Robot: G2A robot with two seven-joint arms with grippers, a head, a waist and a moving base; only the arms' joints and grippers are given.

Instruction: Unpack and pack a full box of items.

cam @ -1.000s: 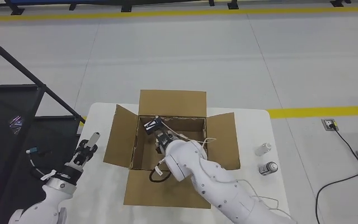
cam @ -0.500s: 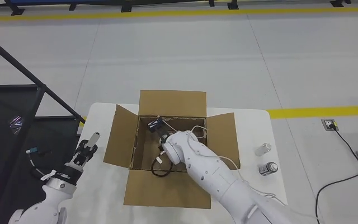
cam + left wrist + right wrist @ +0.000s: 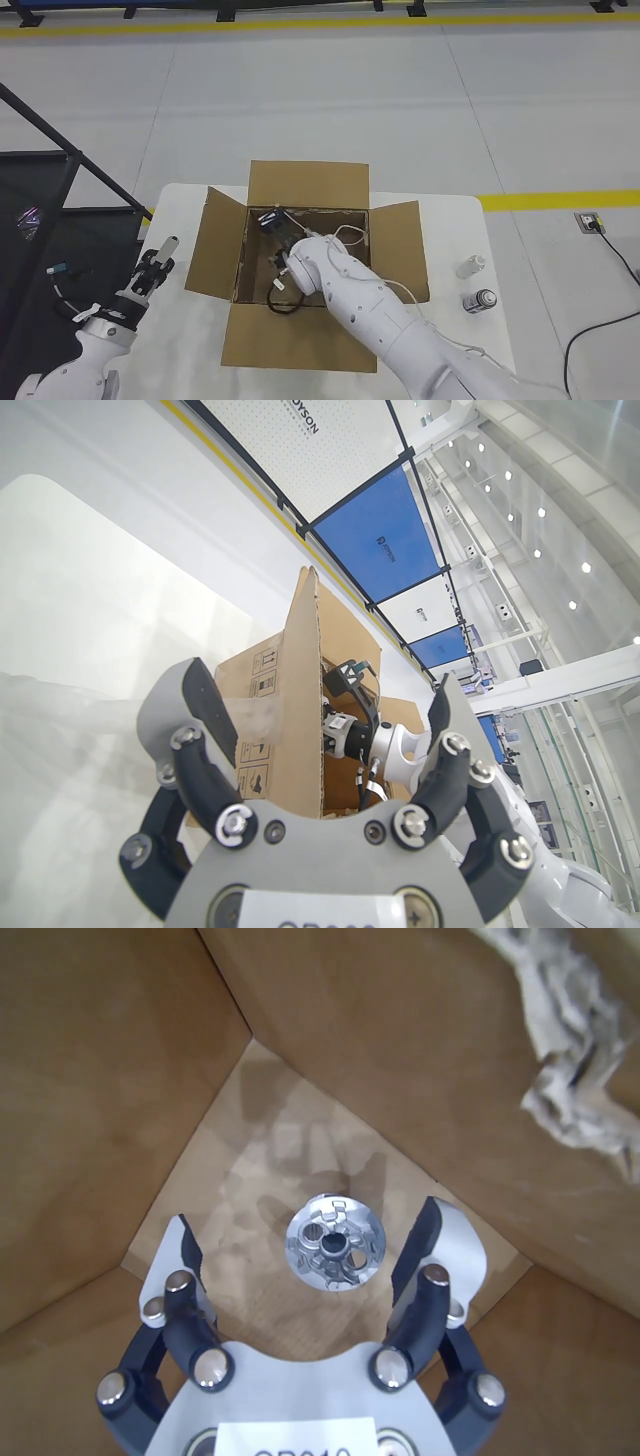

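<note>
One cardboard box (image 3: 308, 183) is counted on one worktop (image 3: 455, 225), with four flaps (image 3: 215, 243) folded out. Two small containers are counted at 3 o'clock of the box: one white bottle (image 3: 470, 266) and one dark can (image 3: 479, 300). Inside the box, one round metal part (image 3: 335, 1248) is counted. Two pincers are counted: left pincer (image 3: 322, 695) and right pincer (image 3: 307, 1228).

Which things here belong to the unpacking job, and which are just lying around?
Job: cardboard box, round metal part inside it, white bottle and dark can on the table.
Lying about: floor socket, black cable, black frame.
</note>
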